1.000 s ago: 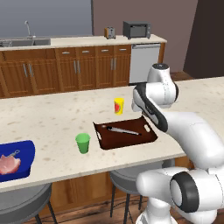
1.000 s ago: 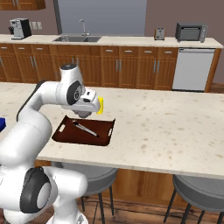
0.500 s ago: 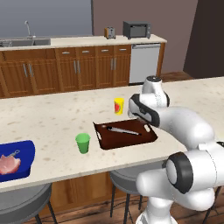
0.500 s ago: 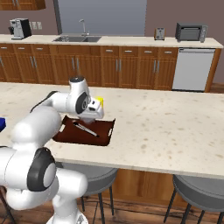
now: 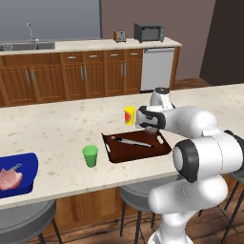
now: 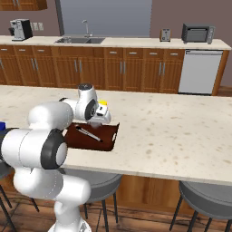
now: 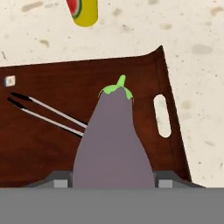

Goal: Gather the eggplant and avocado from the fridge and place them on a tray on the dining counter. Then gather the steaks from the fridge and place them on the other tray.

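Note:
In the hand view a purple eggplant (image 7: 114,144) with a green cap sits between the fingertips of my gripper (image 7: 113,181), which is shut on it. It hangs just above the right end of the flat dark brown tray (image 7: 39,144), near a cut-out handle. From the left base view my gripper (image 5: 151,127) is low over the tray (image 5: 125,151) on the dining counter (image 5: 57,133). On the right base view my gripper (image 6: 98,119) hovers at the tray's (image 6: 77,141) far end. The blue tray (image 5: 27,172) holds a pink steak (image 5: 9,178). The avocado and the fridge are out of view.
Metal tongs (image 7: 48,114) lie across the brown tray. A yellow can (image 5: 129,115) stands just behind the tray and a green cup (image 5: 89,156) to its left. Grey stools (image 5: 28,221) line the counter's near edge. The wall counter with a sink (image 6: 80,41) is behind.
The arm has folded and the hand has come down from above the tray to just over its right end, still holding the eggplant. The trays, cup and can have stayed put.

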### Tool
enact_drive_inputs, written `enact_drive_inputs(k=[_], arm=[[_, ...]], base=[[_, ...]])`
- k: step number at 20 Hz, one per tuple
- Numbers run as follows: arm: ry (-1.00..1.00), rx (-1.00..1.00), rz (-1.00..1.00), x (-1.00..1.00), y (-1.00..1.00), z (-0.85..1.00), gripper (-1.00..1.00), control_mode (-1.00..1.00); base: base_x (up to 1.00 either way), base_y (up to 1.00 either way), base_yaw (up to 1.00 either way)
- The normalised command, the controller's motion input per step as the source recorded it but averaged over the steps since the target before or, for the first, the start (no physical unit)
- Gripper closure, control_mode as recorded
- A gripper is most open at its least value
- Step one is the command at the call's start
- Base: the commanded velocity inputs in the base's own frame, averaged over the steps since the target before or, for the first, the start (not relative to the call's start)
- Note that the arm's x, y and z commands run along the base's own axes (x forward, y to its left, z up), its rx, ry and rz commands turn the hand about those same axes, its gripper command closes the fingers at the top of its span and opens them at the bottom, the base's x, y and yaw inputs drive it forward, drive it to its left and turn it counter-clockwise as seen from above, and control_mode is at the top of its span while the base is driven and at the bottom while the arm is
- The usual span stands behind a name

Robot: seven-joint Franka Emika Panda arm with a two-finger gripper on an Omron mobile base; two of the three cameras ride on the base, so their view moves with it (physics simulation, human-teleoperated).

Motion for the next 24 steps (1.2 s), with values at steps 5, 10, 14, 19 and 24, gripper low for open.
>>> enact_drive_inputs(k=[5,10,14,19,24], arm=[[0.00,0.01,0.00,0.57,0.00,-0.35,1.00,-1.00],[0.00,0.00,0.00,0.27,-0.03,-0.48,1.00,-1.00],[0.00,0.01,0.00,0.20,-0.04,-0.49,1.00,-1.00],[0.03,0.00,0.00,0.13,0.00,-0.29,1.00,-1.00],[0.02,0.00,0.00,0.00,0.00,-0.07,1.00,-1.00]], base=[[0.00,0.00,0.00],[0.00,0.00,0.00],[0.00,0.00,0.00],[0.00,0.00,0.00],[0.00,0.00,0.00]])
